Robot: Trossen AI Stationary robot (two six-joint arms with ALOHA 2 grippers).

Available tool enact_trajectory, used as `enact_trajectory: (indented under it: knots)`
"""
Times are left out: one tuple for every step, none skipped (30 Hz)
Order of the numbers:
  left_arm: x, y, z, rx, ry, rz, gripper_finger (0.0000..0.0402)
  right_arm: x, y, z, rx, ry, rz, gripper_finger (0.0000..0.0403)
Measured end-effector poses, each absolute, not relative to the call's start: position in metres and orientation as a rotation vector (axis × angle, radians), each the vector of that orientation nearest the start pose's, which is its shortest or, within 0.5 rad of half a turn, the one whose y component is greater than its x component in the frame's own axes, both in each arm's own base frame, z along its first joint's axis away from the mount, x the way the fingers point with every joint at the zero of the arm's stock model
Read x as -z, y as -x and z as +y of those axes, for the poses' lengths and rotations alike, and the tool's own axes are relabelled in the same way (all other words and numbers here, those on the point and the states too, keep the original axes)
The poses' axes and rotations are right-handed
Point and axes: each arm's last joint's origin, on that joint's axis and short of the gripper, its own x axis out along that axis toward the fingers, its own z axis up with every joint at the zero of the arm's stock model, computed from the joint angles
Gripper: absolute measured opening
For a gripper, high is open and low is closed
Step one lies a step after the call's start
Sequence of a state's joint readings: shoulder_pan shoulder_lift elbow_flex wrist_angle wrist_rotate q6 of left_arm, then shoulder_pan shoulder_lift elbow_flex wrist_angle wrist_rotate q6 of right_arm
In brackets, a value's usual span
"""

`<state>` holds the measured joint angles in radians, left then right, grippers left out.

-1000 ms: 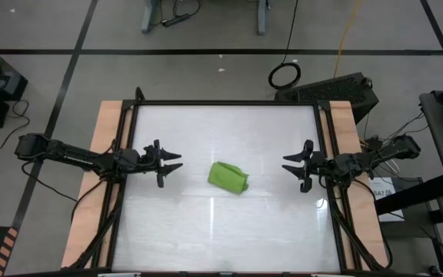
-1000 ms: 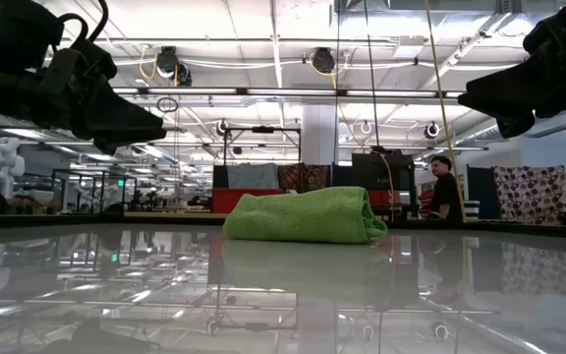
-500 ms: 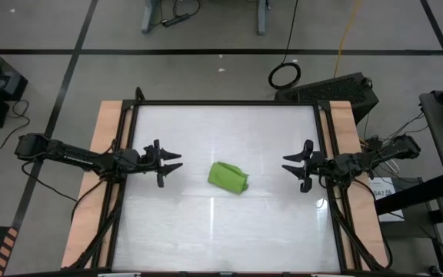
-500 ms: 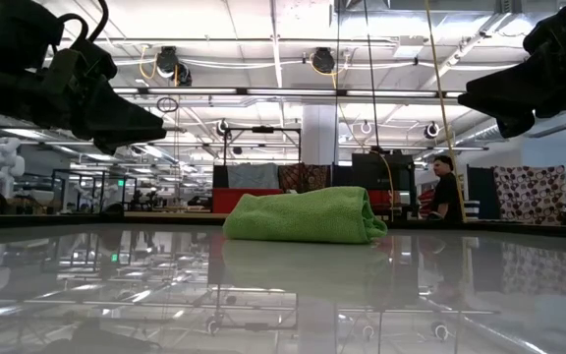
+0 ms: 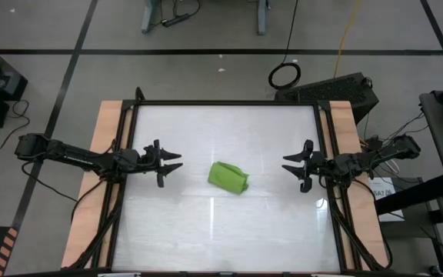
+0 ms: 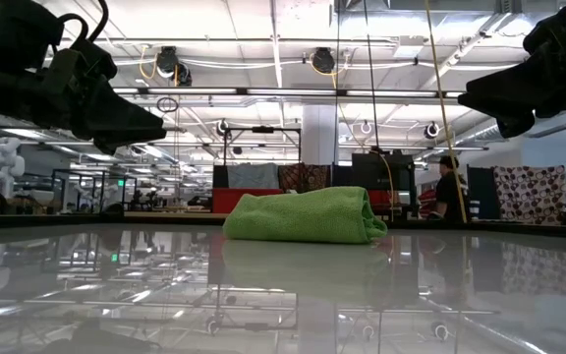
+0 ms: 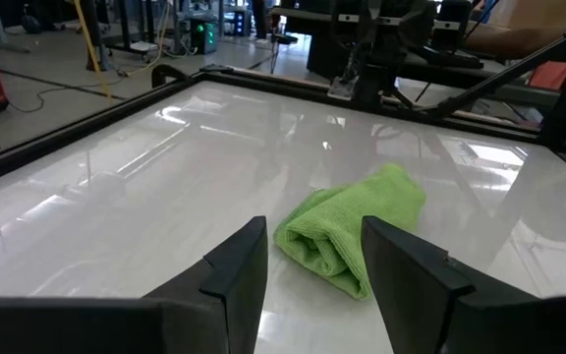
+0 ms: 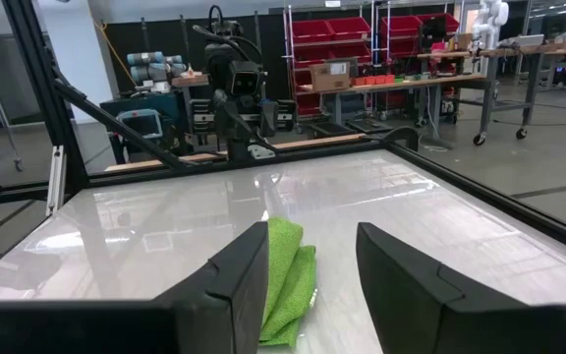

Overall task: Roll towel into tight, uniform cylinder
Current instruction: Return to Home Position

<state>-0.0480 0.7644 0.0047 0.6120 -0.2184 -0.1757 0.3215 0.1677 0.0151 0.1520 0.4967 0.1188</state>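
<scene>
The lime-green towel (image 5: 228, 177) lies rolled into a short, loose cylinder in the middle of the white table, resting on its underside (image 6: 303, 236); its layered end shows in the left wrist view (image 7: 314, 248). My left gripper (image 5: 177, 161) hovers open above the table near its left edge, pointing at the towel and clear of it. My right gripper (image 5: 286, 163) hovers open near the right edge, also pointing at the towel and apart from it. The towel also shows in the right wrist view (image 8: 288, 275).
A black frame (image 5: 225, 102) borders the glossy table, with wooden strips (image 5: 106, 131) along its left and right sides. Bare tabletop surrounds the towel on all sides. A person (image 6: 450, 192) stands in the room far behind the table.
</scene>
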Motion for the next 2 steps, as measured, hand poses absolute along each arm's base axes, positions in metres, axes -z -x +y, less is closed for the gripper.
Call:
enact_trajectory:
  knots:
    - [-0.1468,-0.1435,-0.0006,-0.182,0.156,0.131,0.0171,-0.1696,-0.1032,0.0198,0.175,-0.119,-0.01,0.0146]
    - [-0.1469,-0.1435,-0.0007,-0.182,0.155,0.131,0.0171,-0.1696,-0.1032,0.0198,0.175,-0.118,-0.01,0.0146]
